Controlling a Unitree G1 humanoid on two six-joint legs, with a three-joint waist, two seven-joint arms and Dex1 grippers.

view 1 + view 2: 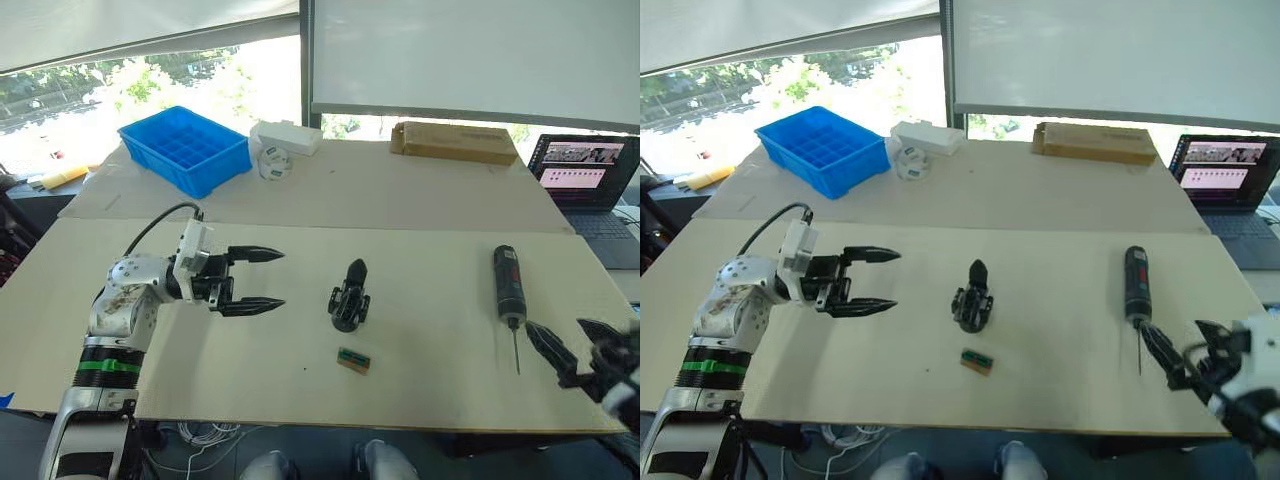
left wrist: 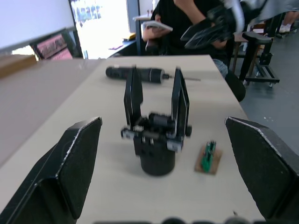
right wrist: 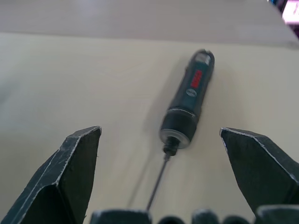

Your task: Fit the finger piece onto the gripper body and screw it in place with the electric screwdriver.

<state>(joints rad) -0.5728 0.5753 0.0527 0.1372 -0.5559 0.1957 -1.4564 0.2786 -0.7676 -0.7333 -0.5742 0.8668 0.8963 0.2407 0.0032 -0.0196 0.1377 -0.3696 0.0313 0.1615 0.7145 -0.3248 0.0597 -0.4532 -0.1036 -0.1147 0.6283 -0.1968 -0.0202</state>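
Left end effector [image 1: 255, 280] held level above the worktop [image 1: 420, 380], fingers spread wide and empty, aimed at the gripper body [image 1: 349, 297]. Right end effector [image 1: 572, 347] low at the worktop's near right edge, fingers also parted wide and empty, pointed toward the electric screwdriver [image 1: 508, 285].

Gripper body stood mid-worktop on its round base, well apart from both end effectors; seen from the left wrist with two black fingers rising from it, so a separate loose finger piece could not be told. Electric screwdriver lay flat to the right, bit toward the near edge, tip near the right end effector but not touching.

Small green-and-tan block [image 1: 353, 360] lay just in front of the gripper body, near the left end effector's line of approach. Blue bin [image 1: 185, 148], white device [image 1: 280, 146] and cardboard box [image 1: 454, 141] along the far side; laptop [image 1: 585, 180] at far right. Seated person [image 2: 187, 23] beyond the worktop's right end.
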